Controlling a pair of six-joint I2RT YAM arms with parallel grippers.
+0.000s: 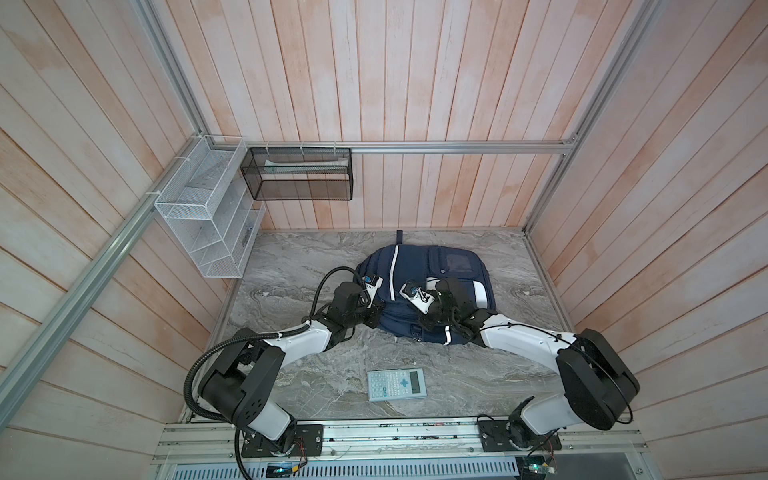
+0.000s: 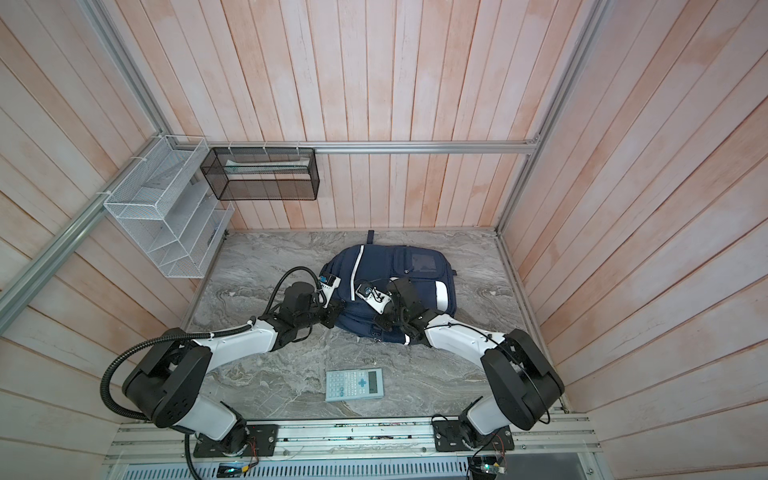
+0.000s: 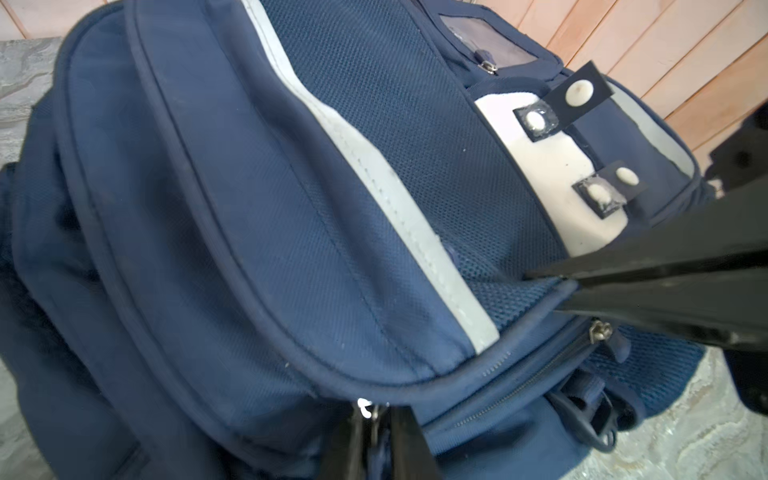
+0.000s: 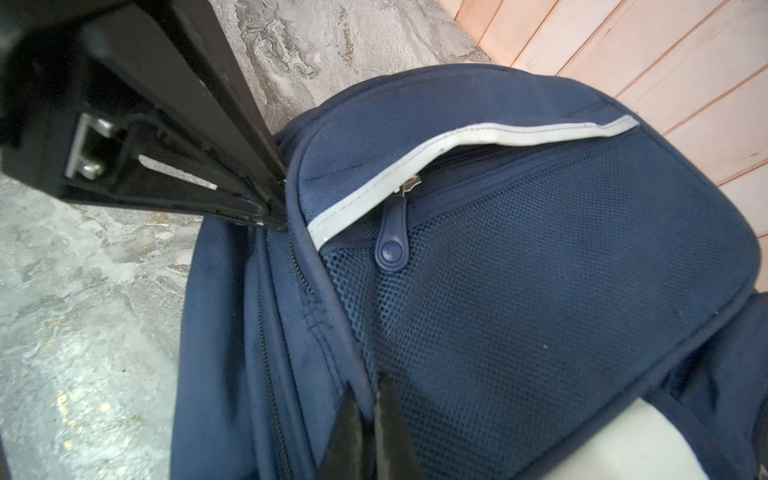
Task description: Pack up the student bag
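Left gripper (image 3: 376,413) pinching student bag (image 3: 257,199)

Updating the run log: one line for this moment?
left tool: shut on zipper pull | right tool: shut on bag seam | calculator: unpacked

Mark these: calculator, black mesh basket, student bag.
calculator (image 1: 388,385): a top view, keypad.
black mesh basket (image 1: 299,185): a top view, front wall.
student bag (image 1: 424,266): a top view, navy front panel.

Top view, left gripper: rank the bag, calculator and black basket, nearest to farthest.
1. bag: the left gripper is touching its near-left edge.
2. calculator: front centre, toward the arm bases.
3. black basket: up on the back wall, left of centre.
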